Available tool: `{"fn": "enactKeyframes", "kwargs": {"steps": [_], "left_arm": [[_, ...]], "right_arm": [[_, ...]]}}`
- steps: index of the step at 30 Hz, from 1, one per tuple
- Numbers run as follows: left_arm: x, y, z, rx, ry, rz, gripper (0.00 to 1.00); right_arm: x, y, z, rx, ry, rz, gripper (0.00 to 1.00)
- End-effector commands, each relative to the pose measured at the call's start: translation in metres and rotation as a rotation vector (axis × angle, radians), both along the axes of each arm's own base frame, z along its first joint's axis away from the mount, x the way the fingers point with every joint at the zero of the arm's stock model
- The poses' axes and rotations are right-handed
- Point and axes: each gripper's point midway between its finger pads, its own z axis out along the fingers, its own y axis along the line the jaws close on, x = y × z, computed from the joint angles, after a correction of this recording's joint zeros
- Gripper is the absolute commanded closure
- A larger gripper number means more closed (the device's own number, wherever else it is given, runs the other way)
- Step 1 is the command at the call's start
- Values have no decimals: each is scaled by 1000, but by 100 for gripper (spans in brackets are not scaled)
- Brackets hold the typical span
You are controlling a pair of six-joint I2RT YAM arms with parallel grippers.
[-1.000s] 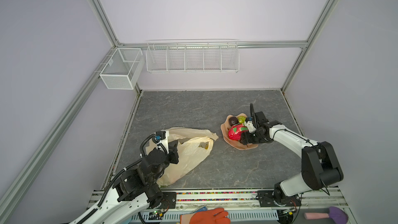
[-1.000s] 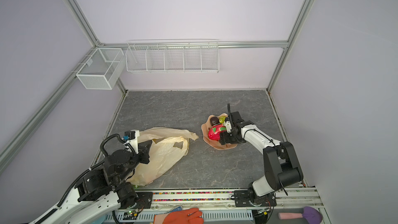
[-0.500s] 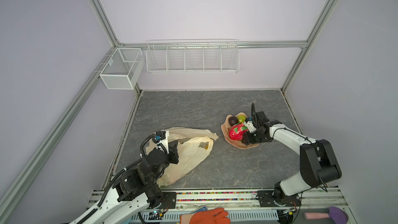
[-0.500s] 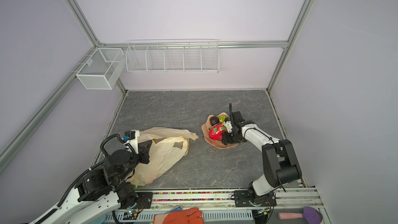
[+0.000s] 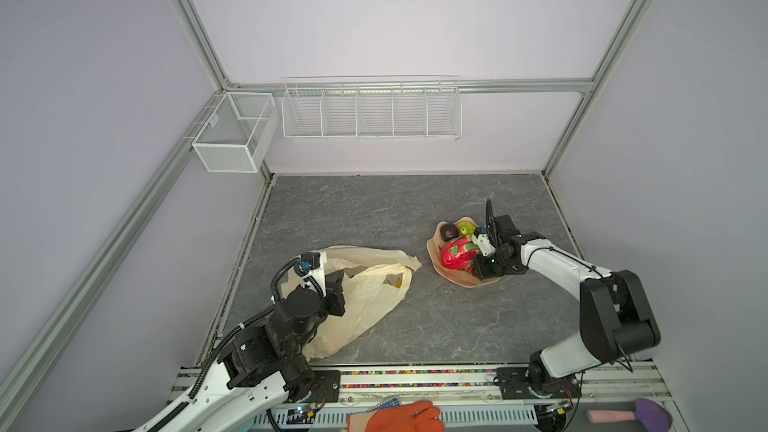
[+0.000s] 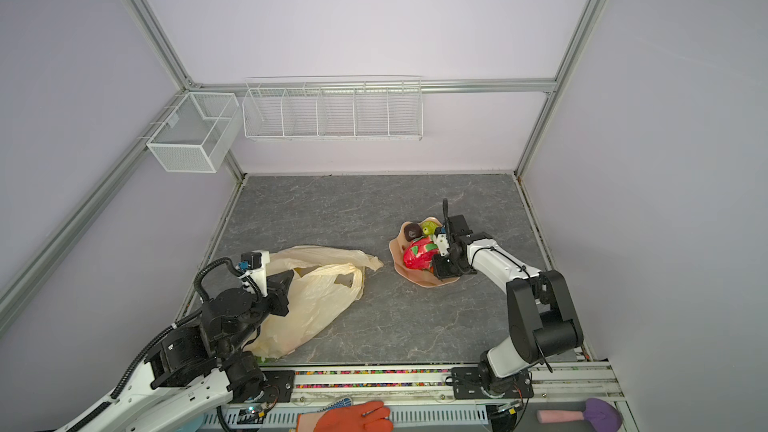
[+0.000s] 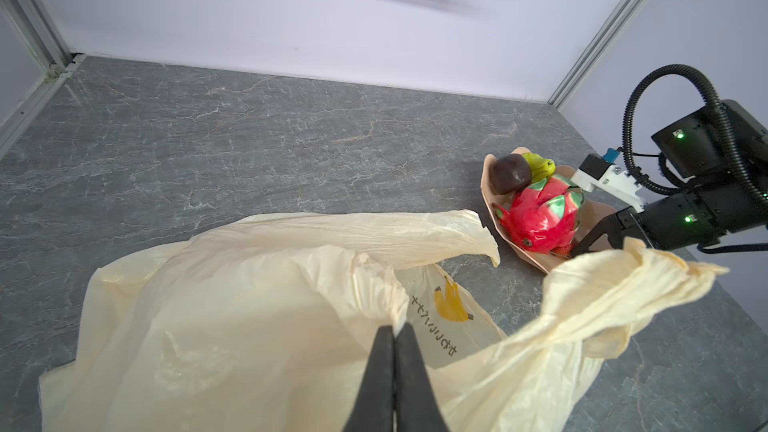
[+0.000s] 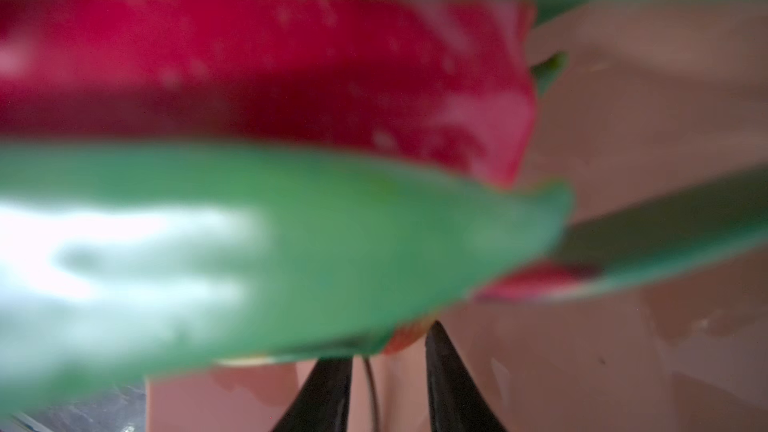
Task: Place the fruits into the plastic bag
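Left gripper [image 7: 394,329] is clamped together on the plastic bag [image 5: 365,297], near left. Right of it the plate [image 5: 459,282] carries the dragon fruit [image 5: 457,255], dark-brown fruit [image 5: 448,232] and green fruit [image 5: 466,227]. Right gripper [image 8: 392,344], jaws slightly apart, noses at the strawberry [image 8: 407,336] beside the dragon fruit; I cannot tell whether it grips.

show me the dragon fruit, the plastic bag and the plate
dragon fruit [image 7: 540,218], left wrist view, red body
plastic bag [image 5: 365,305], in a top view, flat middle
plate [image 5: 461,281], in a top view, bare near rim
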Motion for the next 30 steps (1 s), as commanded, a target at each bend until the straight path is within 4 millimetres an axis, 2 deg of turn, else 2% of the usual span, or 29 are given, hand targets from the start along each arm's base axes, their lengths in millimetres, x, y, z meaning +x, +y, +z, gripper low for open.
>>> {"fn": "enactKeyframes", "kwargs": {"steps": [1, 7, 12, 15, 18, 20, 30], "left_arm": [[0, 2, -3, 6, 9, 11, 100], [0, 1, -3, 4, 9, 9, 100], [0, 1, -4, 6, 10, 7, 100], [0, 1, -4, 4, 10, 6, 100], [0, 1, -4, 4, 10, 7, 100], [0, 1, -4, 5, 11, 7, 100], [0, 1, -5, 6, 11, 7, 100]], "right_arm": [[2, 0, 16, 6, -33, 7, 76], [0, -1, 21, 4, -35, 3, 83], [-3, -2, 25, 6, -32, -5, 85], [-4, -4, 32, 6, -33, -21, 78], [-9, -6, 35, 4, -29, -28, 60], [-12, -6, 36, 5, -16, -29, 55], [-27, 6, 37, 90, 25, -18, 53]]}}
